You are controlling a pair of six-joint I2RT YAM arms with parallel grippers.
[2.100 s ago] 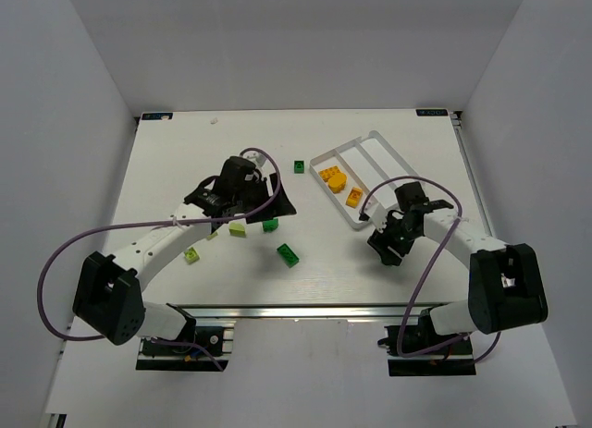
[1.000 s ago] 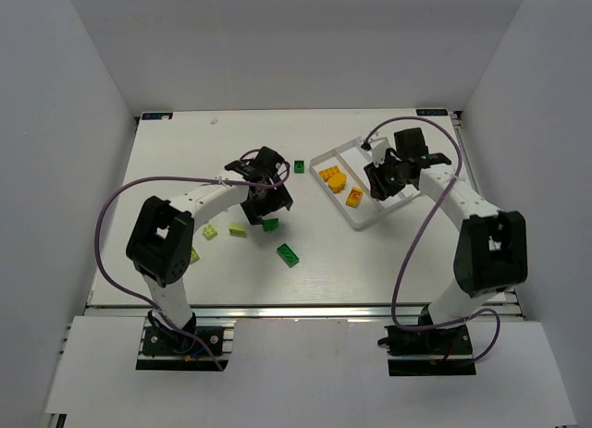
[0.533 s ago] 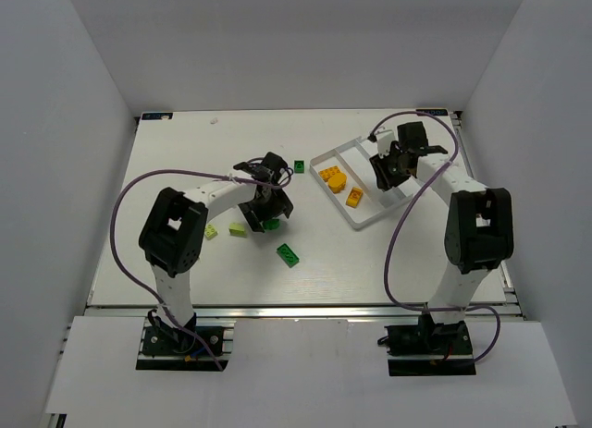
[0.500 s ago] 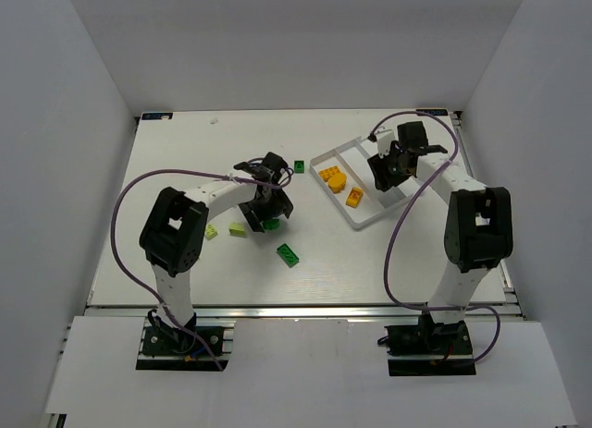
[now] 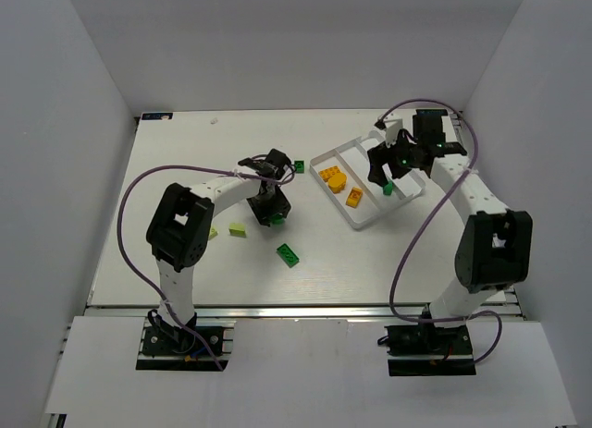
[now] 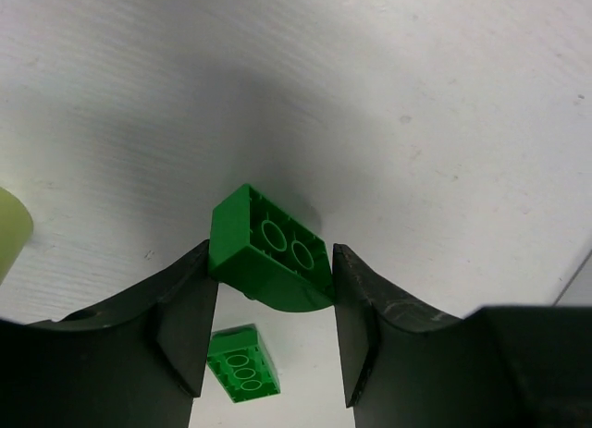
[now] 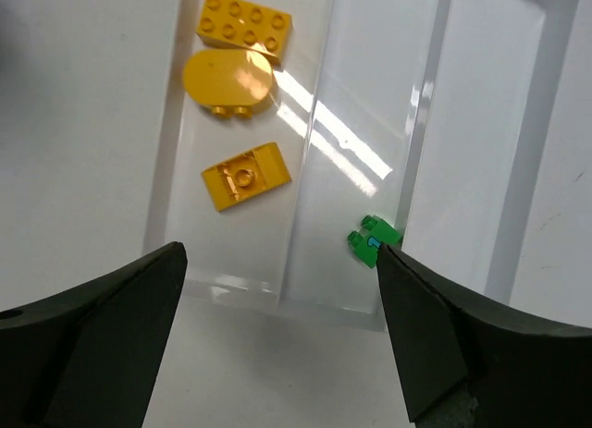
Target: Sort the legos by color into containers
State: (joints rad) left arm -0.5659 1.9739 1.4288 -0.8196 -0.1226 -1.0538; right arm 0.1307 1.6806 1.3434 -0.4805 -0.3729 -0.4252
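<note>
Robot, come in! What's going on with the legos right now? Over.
Left gripper shut on green brick. Right gripper open above tray, small green piece lying in middle compartment. Orange pieces in neighbouring compartment. More loose bricks on table.

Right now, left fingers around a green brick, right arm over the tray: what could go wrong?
1. The green brick sits skewed between the left fingers, caught near their tips; it may twist out on lifting.
2. The small green brick in the tray lies right against a divider, below the open right fingers; if it leans on it, a nudge could tip it into the wrong compartment.
</note>
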